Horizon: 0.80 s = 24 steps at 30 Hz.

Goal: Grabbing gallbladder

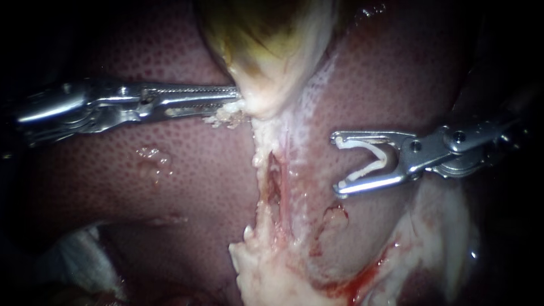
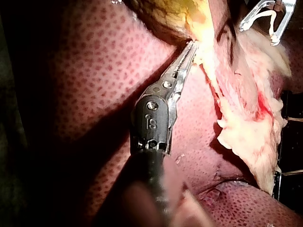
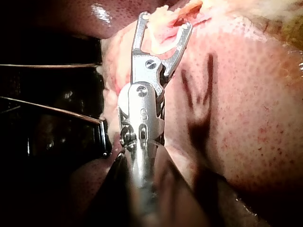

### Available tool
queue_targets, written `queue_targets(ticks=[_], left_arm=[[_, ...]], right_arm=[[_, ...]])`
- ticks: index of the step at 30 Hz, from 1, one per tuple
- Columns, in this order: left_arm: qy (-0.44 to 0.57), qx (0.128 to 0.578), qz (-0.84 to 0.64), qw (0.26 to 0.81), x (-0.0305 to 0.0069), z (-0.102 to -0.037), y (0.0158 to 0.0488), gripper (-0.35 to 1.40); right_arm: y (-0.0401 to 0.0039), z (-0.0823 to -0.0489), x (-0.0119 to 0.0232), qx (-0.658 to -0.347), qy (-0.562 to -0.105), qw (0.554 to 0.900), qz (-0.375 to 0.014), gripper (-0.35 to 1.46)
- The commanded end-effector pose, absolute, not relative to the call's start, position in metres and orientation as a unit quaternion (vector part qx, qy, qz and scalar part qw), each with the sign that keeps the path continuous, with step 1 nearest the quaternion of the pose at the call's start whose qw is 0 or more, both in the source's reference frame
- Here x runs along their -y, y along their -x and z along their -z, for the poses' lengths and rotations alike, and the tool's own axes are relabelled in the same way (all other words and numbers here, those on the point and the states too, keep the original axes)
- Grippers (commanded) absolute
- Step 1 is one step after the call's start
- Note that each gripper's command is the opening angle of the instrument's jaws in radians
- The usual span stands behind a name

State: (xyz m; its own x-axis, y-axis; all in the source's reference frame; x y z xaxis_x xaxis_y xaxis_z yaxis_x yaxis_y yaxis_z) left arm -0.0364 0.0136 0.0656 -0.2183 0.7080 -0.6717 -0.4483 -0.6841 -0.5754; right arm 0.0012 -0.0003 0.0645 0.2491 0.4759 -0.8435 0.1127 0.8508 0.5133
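The yellow-green gallbladder [image 1: 272, 51] hangs at the top centre of the endoscope view and narrows to a pale neck. My left instrument [image 1: 238, 97] comes in level from the left. Its long toothed jaws lie close together, with their tips pinching the neck's left edge. The left wrist view shows the same hold [image 2: 191, 47] just under the gallbladder [image 2: 170, 14]. My right instrument [image 1: 338, 164] hovers over the liver [image 1: 187, 170], right of the pale strip. A white clip [image 1: 371, 161] is seated between its spread jaws, and this also shows in the right wrist view [image 3: 165, 21].
A pale dissected strip [image 1: 286, 187] with a slit-like opening [image 1: 273, 184] runs down from the neck. It ends in ragged fatty tissue [image 1: 266, 272]. A little blood [image 1: 362, 280] lies at the lower right. White gauze [image 1: 85, 260] sits at the lower left.
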Motion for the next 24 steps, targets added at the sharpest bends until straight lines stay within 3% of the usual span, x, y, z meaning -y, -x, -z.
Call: queue_targets(ticks=[1,7,15,24], left_arm=[[0.5,0.131,-0.77,0.375,-0.0135,-0.0655,0.036,-0.05],[0.498,0.129,-0.77,0.377,-0.0137,-0.0643,0.0329,0.09],[0.496,0.133,-0.768,0.382,-0.0144,-0.0629,0.0312,0.54],[0.498,0.139,-0.769,0.375,-0.0137,-0.0622,0.0316,0.59]], right_arm=[[-0.0011,-0.0645,0.0002,-0.601,-0.245,0.751,-0.121,0.59],[-0.0011,-0.0646,0.0002,-0.601,-0.245,0.751,-0.121,0.59],[-0.0011,-0.0646,0.0002,-0.601,-0.245,0.751,-0.121,0.59],[-0.001,-0.0646,0.0002,-0.601,-0.245,0.751,-0.121,0.59]])
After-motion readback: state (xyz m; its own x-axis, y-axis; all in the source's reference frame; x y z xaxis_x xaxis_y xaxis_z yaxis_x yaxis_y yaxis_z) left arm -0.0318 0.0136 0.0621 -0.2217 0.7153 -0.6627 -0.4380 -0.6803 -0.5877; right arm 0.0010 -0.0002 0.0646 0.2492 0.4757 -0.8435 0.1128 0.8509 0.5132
